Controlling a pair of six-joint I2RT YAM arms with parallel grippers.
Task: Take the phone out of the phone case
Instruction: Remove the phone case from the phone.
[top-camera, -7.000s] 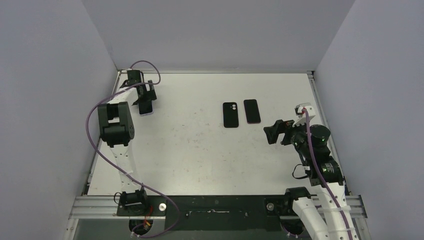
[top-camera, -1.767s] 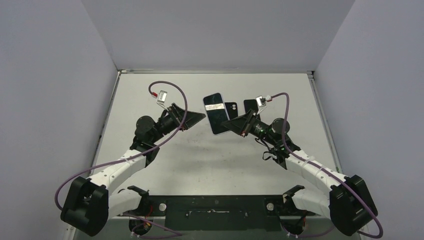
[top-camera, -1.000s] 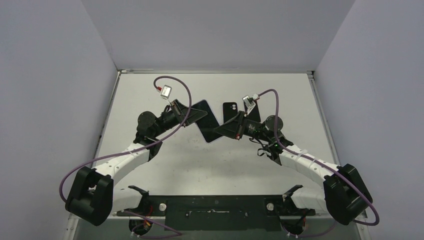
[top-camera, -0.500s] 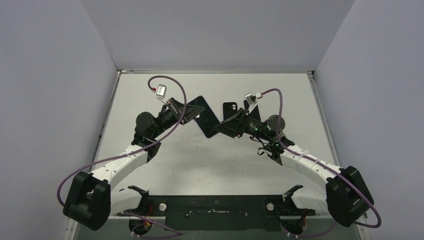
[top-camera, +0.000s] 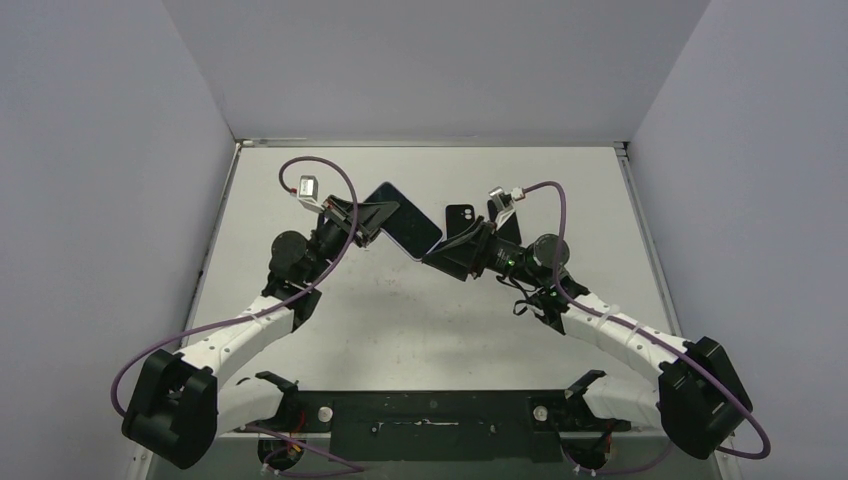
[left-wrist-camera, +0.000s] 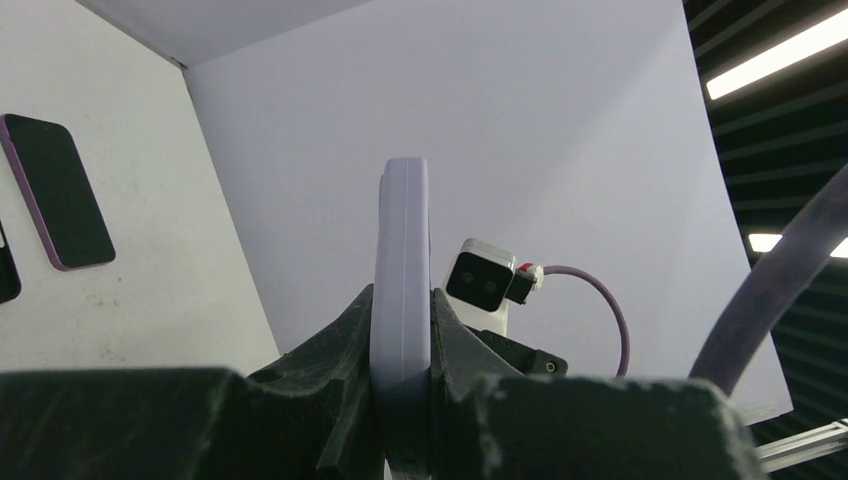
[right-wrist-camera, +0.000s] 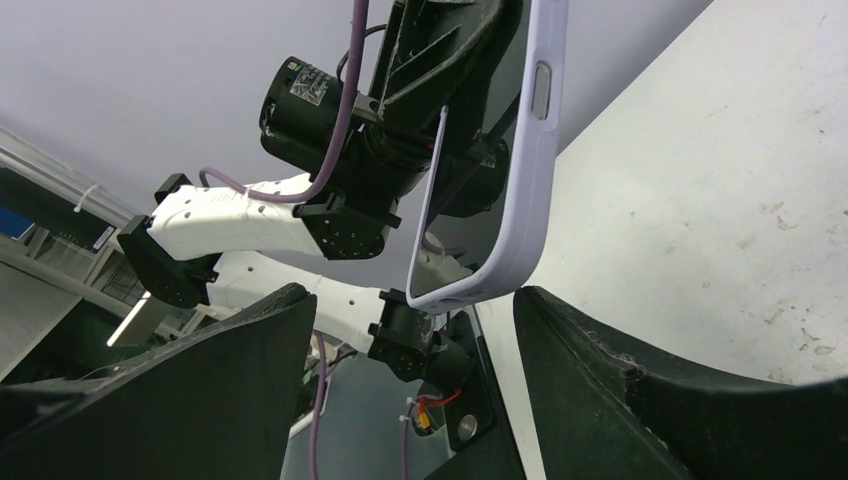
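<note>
The left gripper is clamped on the lilac case and holds it in the air, upper centre of the top view. The phone is inside the case. The right gripper has its fingers wide apart around the case's lower corner. A black case lies on the bench.
</note>
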